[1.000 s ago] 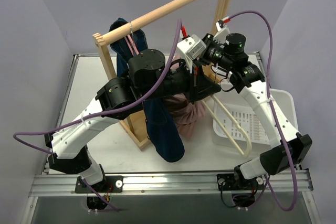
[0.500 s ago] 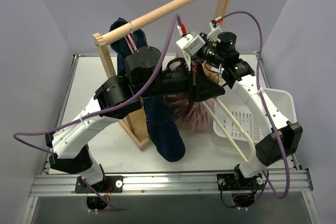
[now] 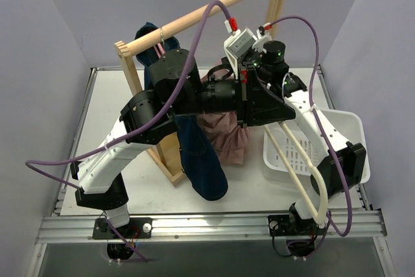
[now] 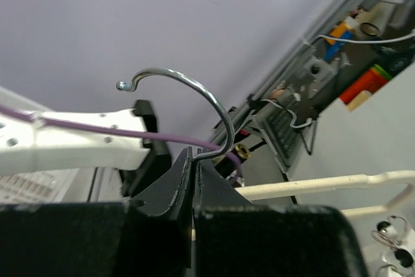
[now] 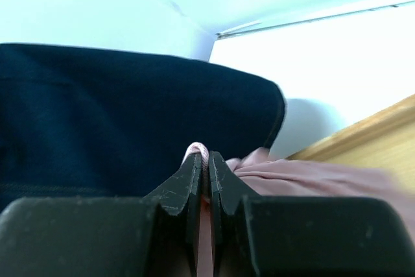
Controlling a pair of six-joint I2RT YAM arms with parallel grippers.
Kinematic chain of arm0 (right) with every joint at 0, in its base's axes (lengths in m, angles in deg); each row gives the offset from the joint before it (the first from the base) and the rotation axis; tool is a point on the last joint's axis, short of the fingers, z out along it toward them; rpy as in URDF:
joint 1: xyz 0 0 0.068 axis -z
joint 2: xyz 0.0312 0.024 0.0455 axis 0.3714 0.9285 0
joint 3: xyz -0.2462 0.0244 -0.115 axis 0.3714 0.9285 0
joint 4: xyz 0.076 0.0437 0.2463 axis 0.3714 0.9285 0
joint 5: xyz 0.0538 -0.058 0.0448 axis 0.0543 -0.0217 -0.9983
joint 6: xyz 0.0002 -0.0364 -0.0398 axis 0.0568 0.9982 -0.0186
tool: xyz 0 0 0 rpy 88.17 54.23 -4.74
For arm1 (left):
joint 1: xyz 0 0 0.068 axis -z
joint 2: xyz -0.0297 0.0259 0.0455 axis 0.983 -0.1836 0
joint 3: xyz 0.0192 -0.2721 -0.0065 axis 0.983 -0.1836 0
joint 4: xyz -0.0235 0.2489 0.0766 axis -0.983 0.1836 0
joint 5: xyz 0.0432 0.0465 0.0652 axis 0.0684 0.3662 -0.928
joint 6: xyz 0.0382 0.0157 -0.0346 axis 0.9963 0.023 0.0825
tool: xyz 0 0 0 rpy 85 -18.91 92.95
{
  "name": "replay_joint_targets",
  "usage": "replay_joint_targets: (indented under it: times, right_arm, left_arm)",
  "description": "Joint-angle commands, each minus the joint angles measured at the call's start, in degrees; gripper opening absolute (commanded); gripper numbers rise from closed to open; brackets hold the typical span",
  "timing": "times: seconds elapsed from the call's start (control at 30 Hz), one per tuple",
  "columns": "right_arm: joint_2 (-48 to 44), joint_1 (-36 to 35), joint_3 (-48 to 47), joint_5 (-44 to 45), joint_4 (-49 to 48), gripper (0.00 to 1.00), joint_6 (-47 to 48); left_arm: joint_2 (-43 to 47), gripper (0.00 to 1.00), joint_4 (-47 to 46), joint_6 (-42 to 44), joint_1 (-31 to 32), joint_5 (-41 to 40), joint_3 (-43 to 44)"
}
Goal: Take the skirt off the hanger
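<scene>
Okay, two-arm hold up in the air, centre of the scene, in front of the wooden rack.

- The left gripper is pressed together on the stem of the silver hook. The hook is off the rail and points up. My guess is this arm is moving too, pulling the hanger up and away from the skirt.
- In the top view the cream hanger body slants away to the near right, over the left edge of the white basket.
- The right gripper is pinching a thin pink loop, with pink fabric just right of its fingers. A loop like that is probably what ties the garment to the hanger, so it makes sense to grab it rather than the bulk.
- The skirt hangs bunched below both grippers, above the table. It sits just right of the dark blue denim garment and left of the basket.
- The arms hide where skirt meets hanger, so I can't tell whether it is on or already freed.

Likely step: pulling the loop off. The next move calls for the right gripper to draw the loop away from the hanger while the left keeps pulling the hanger up.

Risks: the thin loop could slip from the pinch, or the ruffles could snag on the bar.
</scene>
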Motion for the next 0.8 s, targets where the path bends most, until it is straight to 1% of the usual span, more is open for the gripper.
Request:
replay_joint_targets:
  times: [0.0, 0.1, 0.27, 0.37, 0.47, 0.53, 0.67, 0.77]
  right_arm:
    - [0.79, -0.96, 0.9, 3.65, -4.31, 0.0, 0.6]
    - [0.17, -1.05, 1.78, 4.36, -3.96, 0.0, 1.21]
    - [-1.49, -1.05, 0.2, 5.85, 0.43, 0.0, 3.85]
    - [-3.77, -1.05, -1.56, 7.51, 4.03, 0.0, 6.31]
    - [-6.93, -0.78, -3.39, 9.1, 7.2, 0.0, 8.68]
    - [-8.52, -0.43, -4.72, 10.86, 11.58, 0.0, 9.82]
    - [-12.3, -0.08, -10.41, 13.67, 17.47, 0.0, 12.98]
    - [-14.41, 0.1, -14.2, 16.22, 22.22, 0.0, 15.27]
  left_arm:
    - [-0.57, 0.02, -5.76, -4.08, 0.81, 5.15, 6.02]
    - [-1.01, 0.02, -5.32, -3.55, 0.72, 4.37, 7.61]
    - [0.22, 0.02, -3.48, -1.45, 0.72, 3.4, 6.12]
    - [2.58, 0.02, -1.63, 1.19, 0.72, 2.43, 2.7]
    - [5.92, 0.02, 0.04, 4.96, 0.72, -0.2, -2.57]
    - [7.33, 0.02, 2.23, 8.29, 0.81, -3.45, -5.64]
    - [10.23, 0.02, 5.83, 13.31, 0.81, -7.67, -10.14]
    - [11.82, 0.02, 6.63, 15.87, 0.81, -10.66, -13.82]
